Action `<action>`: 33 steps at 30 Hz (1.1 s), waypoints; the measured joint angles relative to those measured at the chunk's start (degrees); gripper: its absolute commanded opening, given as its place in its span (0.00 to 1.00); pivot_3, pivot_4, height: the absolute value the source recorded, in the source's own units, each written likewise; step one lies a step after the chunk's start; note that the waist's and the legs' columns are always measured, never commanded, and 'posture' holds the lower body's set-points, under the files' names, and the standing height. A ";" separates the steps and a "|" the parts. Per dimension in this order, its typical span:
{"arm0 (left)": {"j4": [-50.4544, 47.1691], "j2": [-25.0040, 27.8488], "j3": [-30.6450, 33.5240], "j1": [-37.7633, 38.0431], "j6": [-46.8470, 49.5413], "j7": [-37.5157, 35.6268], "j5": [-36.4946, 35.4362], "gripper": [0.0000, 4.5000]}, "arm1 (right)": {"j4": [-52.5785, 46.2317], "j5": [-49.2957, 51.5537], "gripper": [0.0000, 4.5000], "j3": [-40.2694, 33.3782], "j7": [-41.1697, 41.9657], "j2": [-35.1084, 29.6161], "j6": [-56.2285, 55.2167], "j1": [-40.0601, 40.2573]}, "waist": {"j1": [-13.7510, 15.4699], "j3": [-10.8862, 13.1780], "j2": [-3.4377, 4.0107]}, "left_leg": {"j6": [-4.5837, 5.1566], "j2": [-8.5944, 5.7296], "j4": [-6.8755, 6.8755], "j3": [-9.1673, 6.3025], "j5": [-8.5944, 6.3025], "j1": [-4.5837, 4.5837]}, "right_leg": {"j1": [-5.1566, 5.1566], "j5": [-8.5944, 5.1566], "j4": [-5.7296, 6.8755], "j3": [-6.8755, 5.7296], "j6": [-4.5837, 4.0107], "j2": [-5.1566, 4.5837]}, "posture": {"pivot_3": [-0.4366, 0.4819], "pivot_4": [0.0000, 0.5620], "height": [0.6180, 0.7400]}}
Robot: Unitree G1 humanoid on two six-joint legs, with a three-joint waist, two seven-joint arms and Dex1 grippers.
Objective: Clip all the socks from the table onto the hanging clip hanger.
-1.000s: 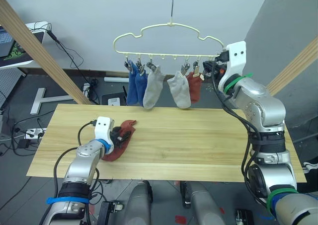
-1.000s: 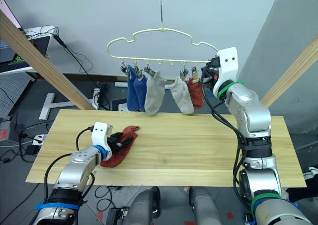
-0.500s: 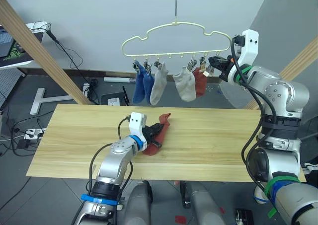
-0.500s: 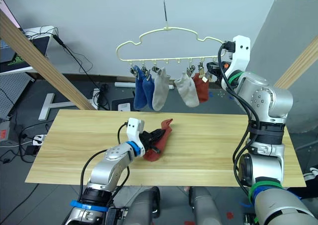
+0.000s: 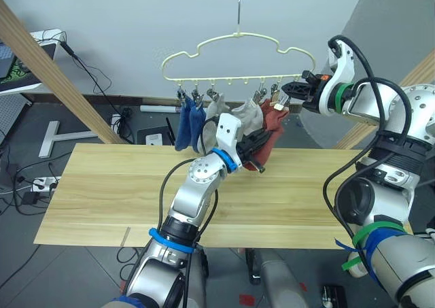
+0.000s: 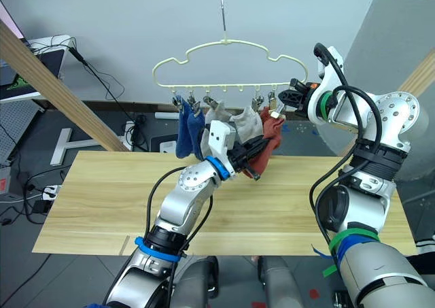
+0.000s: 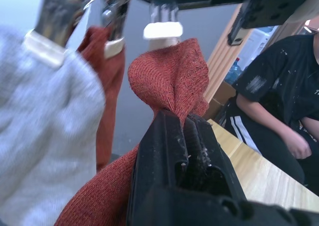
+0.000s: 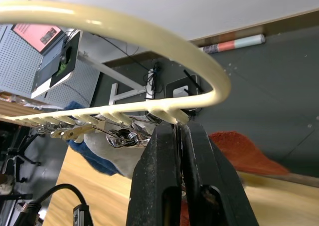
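Observation:
The cream clip hanger (image 5: 238,39) hangs above the table (image 5: 102,199). Two blue socks (image 5: 185,123), two grey socks (image 5: 249,115) and one rust-red sock (image 7: 110,81) are clipped to it. My left gripper (image 5: 262,140) is raised beside the hanger's right end and is shut on a second rust-red sock (image 7: 169,76). The bunched top of that sock sits just under a clip (image 7: 162,30). My right gripper (image 5: 289,90) is at the hanger's right end, shut on that end clip (image 8: 172,120).
Thick wooden rail beams slant at the left (image 5: 47,70) and the right (image 5: 416,82). A white desk with a laptop (image 5: 20,60) stands at the far left, with cables on the floor behind the table. A seated person (image 7: 279,86) is beyond the table's right end.
My left gripper has lifted the rust-red sock off the table and carried it up and right to the hanger's right end. The right gripper stayed at the end clip.

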 measured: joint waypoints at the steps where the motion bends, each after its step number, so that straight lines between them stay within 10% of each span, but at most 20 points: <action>1: 0.19 -0.03 0.01 -0.20 -0.67 0.30 0.36 0.01 | -0.05 -0.02 0.00 -0.42 -0.29 0.19 0.53 0.00 | -0.01 0.00 0.00 | 0.00 0.00 0.01 0.01 0.00 -0.01 | 0.00 0.00 0.00 0.01 0.00 -0.03 | 0.31 0.53 1.00; 10: 2.75 -0.64 0.60 -2.09 -3.43 2.18 1.55 0.01 | -1.05 0.04 0.00 -2.69 -2.16 1.55 2.07 -0.47 | -0.09 0.00 0.00 | 0.00 -0.01 0.01 -0.03 0.00 -0.06 | -0.01 0.00 -0.02 -0.04 0.00 -0.04 | 0.28 0.52 1.00; 24: 2.85 -1.93 0.45 -2.19 -3.54 1.94 1.53 0.00 | -2.04 -0.02 1.00 -2.57 -1.23 -0.70 1.28 0.96 | -1.89 -0.04 0.04 | 0.00 -0.03 0.02 -0.01 0.00 -0.09 | -0.05 0.01 0.02 -0.02 -0.01 -0.02 | 0.25 0.45 1.00; 33: 3.88 -2.03 -0.07 -1.80 -2.88 -0.77 0.49 0.58 | -13.74 0.40 1.00 7.69 5.79 -8.82 -3.13 9.65 | -2.70 -0.13 0.13 | -0.01 -0.32 0.09 0.02 0.01 -0.05 | -0.06 0.01 0.16 0.02 0.01 0.01 | 0.23 0.39 1.00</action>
